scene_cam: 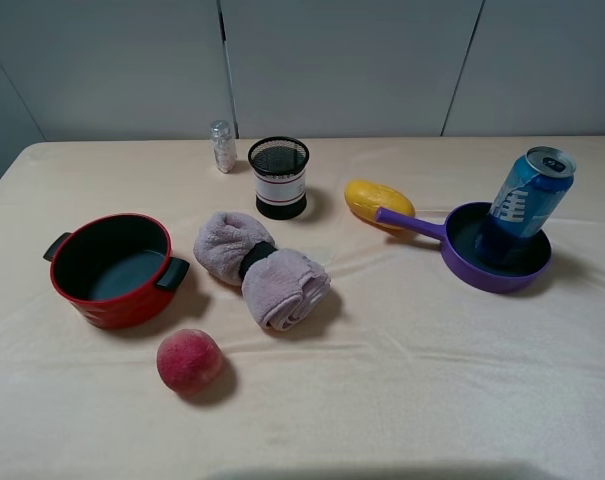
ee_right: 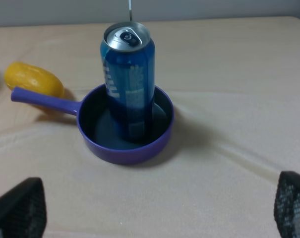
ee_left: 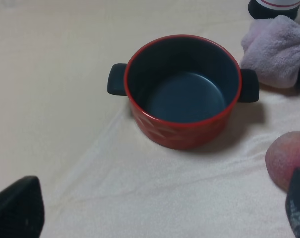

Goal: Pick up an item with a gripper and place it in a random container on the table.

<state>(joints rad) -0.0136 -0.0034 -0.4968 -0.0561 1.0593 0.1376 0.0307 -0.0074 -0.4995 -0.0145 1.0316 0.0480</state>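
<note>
The blue drink can [scene_cam: 527, 205] with a silver top stands upright inside the purple frying pan [scene_cam: 497, 280] at the right of the cream-yellow table [scene_cam: 432, 380]. Neither arm shows in the exterior high view. In the right wrist view the can [ee_right: 129, 74] sits in the pan [ee_right: 125, 153], well ahead of my right gripper [ee_right: 154, 213], which is open and empty with its fingertips [ee_right: 18, 208] far apart. My left gripper [ee_left: 157, 218] is open and empty, back from the red pot.
A red two-handled pot [scene_cam: 112, 268] [ee_left: 182, 89] stands at the left, a peach [scene_cam: 189, 361] [ee_left: 286, 158] in front of it. A rolled pink towel [scene_cam: 262, 268], a black mesh cup [scene_cam: 279, 177], a small shaker bottle [scene_cam: 222, 146] and a yellow fruit [scene_cam: 378, 200] [ee_right: 33, 79] lie mid-table.
</note>
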